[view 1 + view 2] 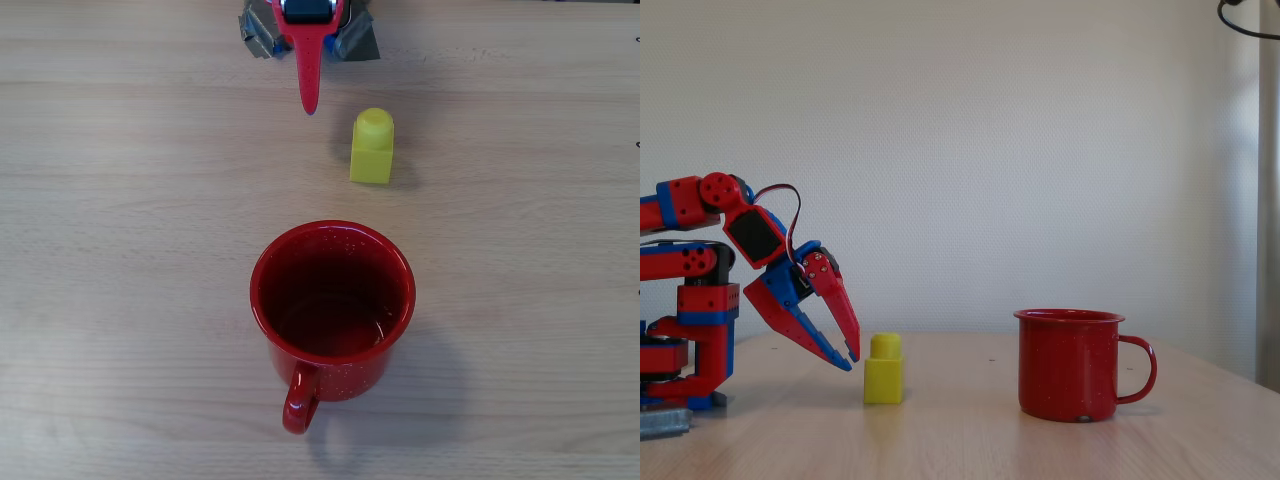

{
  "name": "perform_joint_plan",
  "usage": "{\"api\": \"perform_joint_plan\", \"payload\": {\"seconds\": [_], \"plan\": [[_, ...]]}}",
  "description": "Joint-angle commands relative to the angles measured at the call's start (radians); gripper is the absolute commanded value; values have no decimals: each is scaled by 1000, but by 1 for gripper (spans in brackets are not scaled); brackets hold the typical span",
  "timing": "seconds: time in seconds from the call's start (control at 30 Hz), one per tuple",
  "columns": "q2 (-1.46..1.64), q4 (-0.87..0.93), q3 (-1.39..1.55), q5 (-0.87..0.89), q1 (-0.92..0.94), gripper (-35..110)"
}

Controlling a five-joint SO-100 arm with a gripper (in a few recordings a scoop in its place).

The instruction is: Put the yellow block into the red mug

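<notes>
The yellow block stands upright on the wooden table, its round stud on top; in the fixed view the yellow block is left of the mug. The red mug stands upright nearer the front of the overhead view, dark inside with nothing in it, handle toward the bottom edge. In the fixed view the red mug has its handle on the right. My red and blue gripper points down, tips together, holding nothing, a little left of the block and just above the table. Seen from overhead, the gripper is up and left of the block.
The arm's base sits at the table's left end in the fixed view, fixed with grey tape. A plain white wall stands behind. Bare wooden tabletop lies to both sides of the mug and block.
</notes>
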Motion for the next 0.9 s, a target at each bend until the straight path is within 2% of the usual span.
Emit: {"api": "perform_joint_plan", "payload": {"seconds": [0.0,0.37,0.7,0.87], "plan": [[17,12,-12,12,-11,0],[-25,52,-61,-17,-6,0],[-325,-18,-350,2,-61,0],[-515,5,-571,40,-112,0]]}}
